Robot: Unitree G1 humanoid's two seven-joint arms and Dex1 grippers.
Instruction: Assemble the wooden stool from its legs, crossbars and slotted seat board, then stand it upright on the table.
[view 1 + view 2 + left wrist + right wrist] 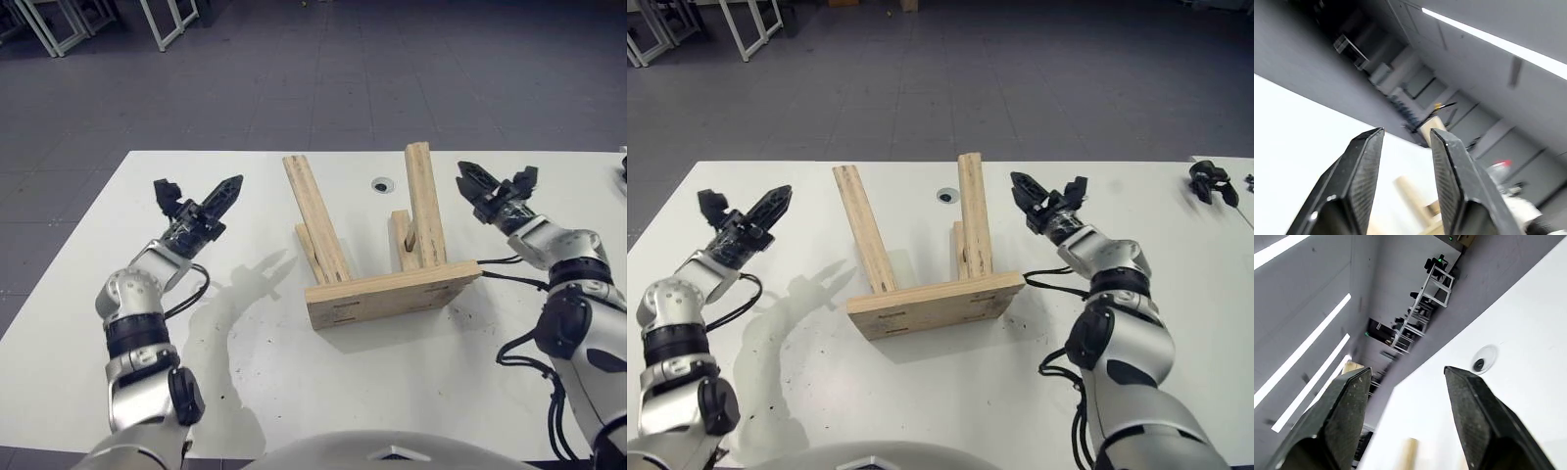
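The wooden stool (392, 294) is seen lying on its side in the middle of the white worktop (294, 392). Its seat board (345, 305) is set on edge toward the robot, and two legs (315, 217) are pointed away, with a shorter wooden piece (402, 240) between them. The left tool (199, 186) is held spread above the worktop, well apart from the stool, and the right tool (497, 172), likewise spread, is held near the right-hand leg (425, 204).

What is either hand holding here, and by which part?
Nothing: the left hand and right hand are both open and empty, clear of the stool lying between them.
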